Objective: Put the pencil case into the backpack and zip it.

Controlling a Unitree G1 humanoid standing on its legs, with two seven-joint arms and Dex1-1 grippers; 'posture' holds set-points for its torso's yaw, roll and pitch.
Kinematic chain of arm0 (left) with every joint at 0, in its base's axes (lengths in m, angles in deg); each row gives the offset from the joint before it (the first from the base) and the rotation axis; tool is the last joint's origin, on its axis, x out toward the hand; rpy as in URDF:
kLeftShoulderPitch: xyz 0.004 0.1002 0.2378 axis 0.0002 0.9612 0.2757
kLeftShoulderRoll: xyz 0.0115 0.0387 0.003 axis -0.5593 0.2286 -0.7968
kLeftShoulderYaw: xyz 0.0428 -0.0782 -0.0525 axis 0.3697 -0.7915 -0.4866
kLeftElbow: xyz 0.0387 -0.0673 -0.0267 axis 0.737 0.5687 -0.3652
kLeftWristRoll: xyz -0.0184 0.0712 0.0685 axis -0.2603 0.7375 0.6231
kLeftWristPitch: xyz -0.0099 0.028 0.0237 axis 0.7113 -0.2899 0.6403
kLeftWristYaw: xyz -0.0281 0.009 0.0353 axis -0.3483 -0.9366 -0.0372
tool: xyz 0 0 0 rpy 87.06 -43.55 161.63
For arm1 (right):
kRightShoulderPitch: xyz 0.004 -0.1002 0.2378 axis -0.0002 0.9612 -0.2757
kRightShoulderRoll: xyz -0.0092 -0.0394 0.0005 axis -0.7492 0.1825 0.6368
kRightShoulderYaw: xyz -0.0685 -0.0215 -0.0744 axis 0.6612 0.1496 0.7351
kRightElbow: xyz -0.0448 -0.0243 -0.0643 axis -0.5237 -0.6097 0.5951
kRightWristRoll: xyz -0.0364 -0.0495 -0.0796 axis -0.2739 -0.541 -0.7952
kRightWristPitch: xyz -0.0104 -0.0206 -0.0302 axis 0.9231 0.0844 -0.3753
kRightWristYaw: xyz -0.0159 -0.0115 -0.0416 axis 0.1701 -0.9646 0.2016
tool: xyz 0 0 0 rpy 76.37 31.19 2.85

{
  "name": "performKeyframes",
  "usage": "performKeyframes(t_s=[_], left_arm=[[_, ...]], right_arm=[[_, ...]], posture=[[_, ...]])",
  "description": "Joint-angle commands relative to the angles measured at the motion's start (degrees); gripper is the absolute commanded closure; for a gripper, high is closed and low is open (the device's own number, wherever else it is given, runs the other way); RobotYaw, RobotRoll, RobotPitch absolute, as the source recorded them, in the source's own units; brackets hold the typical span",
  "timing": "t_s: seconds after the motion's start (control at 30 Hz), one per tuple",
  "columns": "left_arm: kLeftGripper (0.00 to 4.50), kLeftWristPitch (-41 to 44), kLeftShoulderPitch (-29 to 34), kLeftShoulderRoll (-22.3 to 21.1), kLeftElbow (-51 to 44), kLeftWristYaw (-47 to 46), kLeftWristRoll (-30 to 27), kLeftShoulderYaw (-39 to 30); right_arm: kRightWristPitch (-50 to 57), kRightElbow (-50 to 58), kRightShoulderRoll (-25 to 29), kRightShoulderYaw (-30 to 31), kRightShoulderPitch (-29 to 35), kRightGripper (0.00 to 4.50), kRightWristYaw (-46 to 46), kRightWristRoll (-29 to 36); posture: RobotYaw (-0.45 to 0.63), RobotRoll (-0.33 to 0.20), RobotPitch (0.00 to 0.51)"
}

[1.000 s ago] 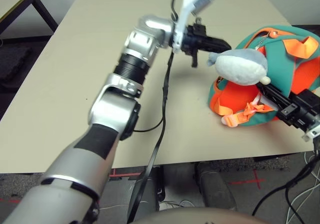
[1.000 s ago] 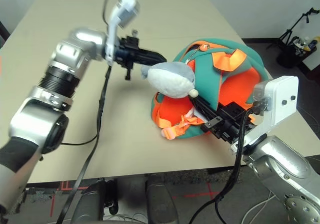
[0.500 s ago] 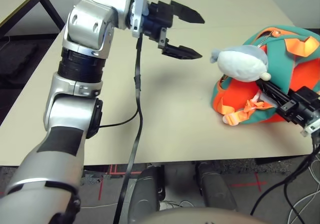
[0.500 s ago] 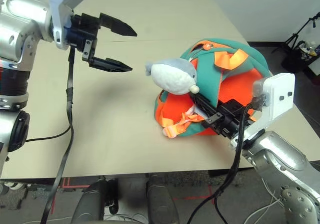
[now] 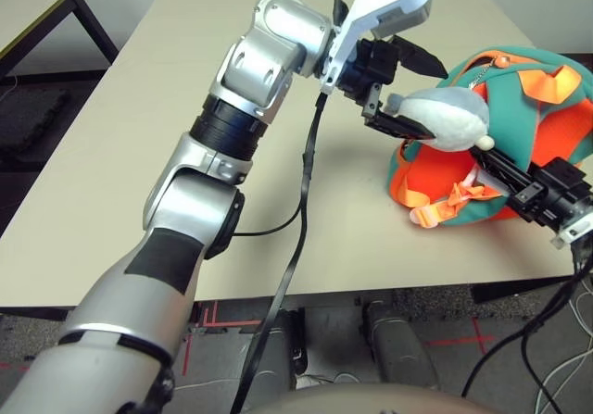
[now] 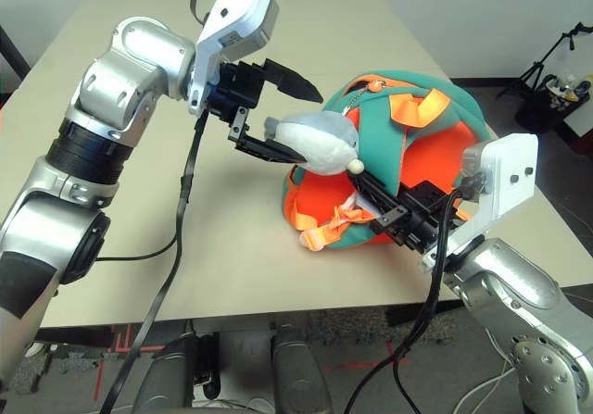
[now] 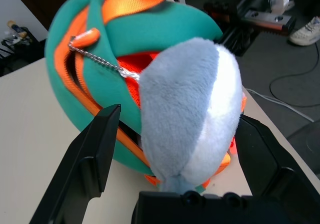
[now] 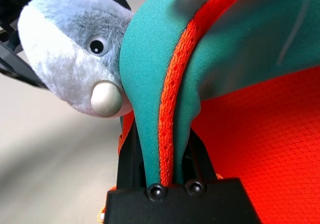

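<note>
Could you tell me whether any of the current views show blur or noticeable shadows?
Left wrist view: plush animal sharp, the floor behind the backpack soft. Right wrist view: teal edge in the right gripper sharp, table blurred. Right eye view: even light, a soft shadow under the left gripper; no glare.

Teal-and-orange dome backpack lying on the table's right side, a grey-and-white plush hanging on its front.
</note>
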Motion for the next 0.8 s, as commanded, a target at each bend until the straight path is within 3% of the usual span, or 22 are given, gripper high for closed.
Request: performKeyframes(t_s=[0.03,0.3,0.47,0.6,0.8], left_arm=[[0.38,0.01,0.82,0.41,0.74,0.41,0.42,0.82],[2.86,2.93,-0.27,0.54,0.79,-1.34,-1.25,-2.01],[4.21,10.59,-2.35,1.07,1.36,-3.2,-6.27,-7.03],[4.3,17.37,-7.03,0.73,8.34,-9.16,-10.36,-14.54],[4.3,24.8,-8.3,-1.06,14.26,-16.38,-14.6,-22.11]], right_arm=[[0.48,1.32,-0.2,0.37,0.07,4.31,0.05,-0.13],[0.31,1.47,-0.69,0.62,0.35,4.31,0.19,-0.55],[0.32,1.17,-1.18,1.18,-0.22,4.31,0.37,-1.05],[0.2,1.33,-1.92,1.66,-0.07,4.31,0.35,-1.56],[0.18,1.68,-2.75,1.93,0.08,4.31,0.14,-2.02]], posture=[[-0.25,0.0,0.108],[-0.24,0.0,0.106],[-0.23,0.0,0.102],[-0.23,0.0,0.101],[-0.23,0.0,0.102]])
